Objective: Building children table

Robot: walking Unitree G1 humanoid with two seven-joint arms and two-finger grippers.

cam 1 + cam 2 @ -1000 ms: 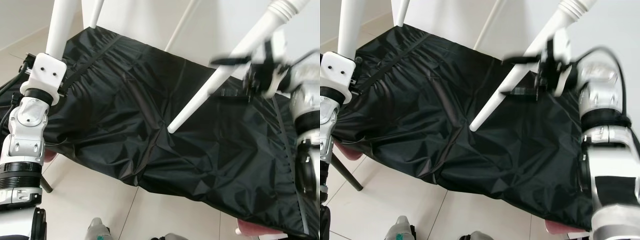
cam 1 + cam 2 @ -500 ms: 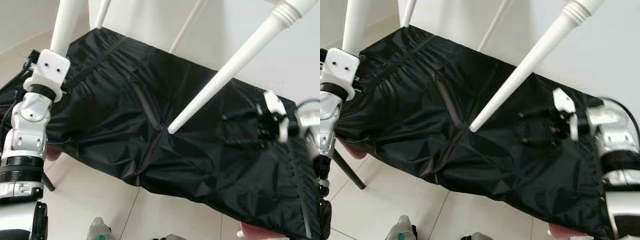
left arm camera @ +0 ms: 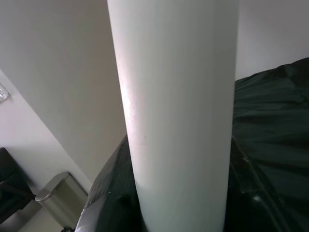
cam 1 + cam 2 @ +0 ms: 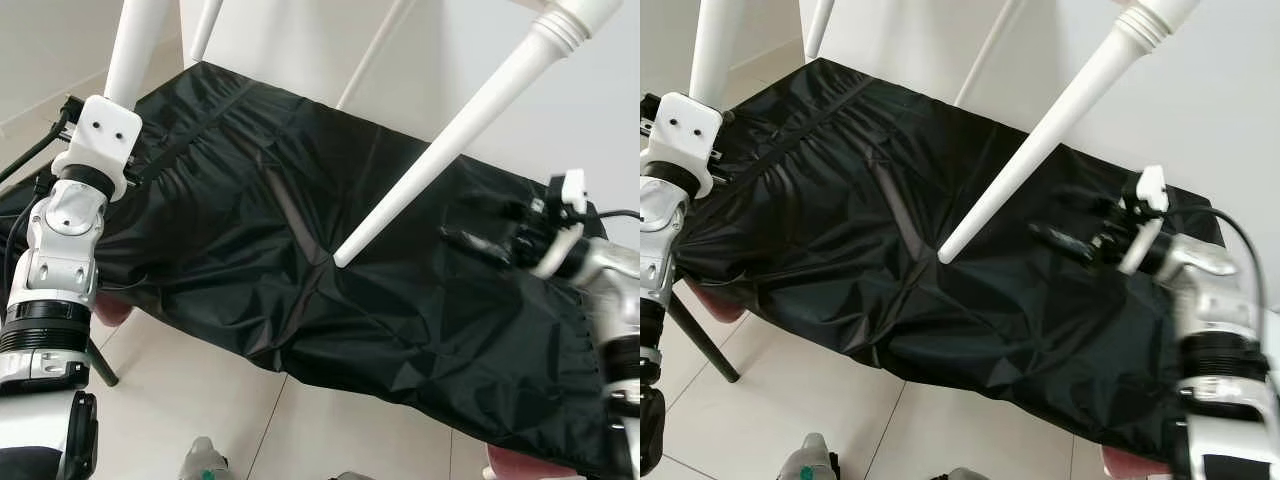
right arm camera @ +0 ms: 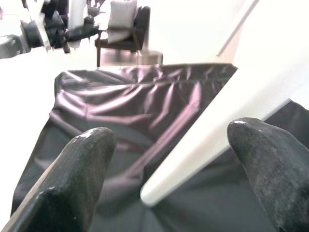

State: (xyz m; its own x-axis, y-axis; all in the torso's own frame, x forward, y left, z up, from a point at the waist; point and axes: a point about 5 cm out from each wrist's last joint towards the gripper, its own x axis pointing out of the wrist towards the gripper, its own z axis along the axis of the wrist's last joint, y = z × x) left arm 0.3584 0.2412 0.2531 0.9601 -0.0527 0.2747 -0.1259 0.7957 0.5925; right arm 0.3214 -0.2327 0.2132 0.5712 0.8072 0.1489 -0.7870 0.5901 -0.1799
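Right wrist view shows right gripper (image 5: 169,159) spread open before table leg (image 5: 227,125); left gripper's grip unclear.

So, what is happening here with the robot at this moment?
The robot is assembling a white children's table above a black fabric cover. Its left tool is up at one tapered white table leg. The right tool hangs open over the fabric, empty, beside another long white leg whose free tip points down toward the cover.

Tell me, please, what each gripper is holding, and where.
The left gripper holds a white table leg partway along its shaft. The right gripper is open, holding nothing.
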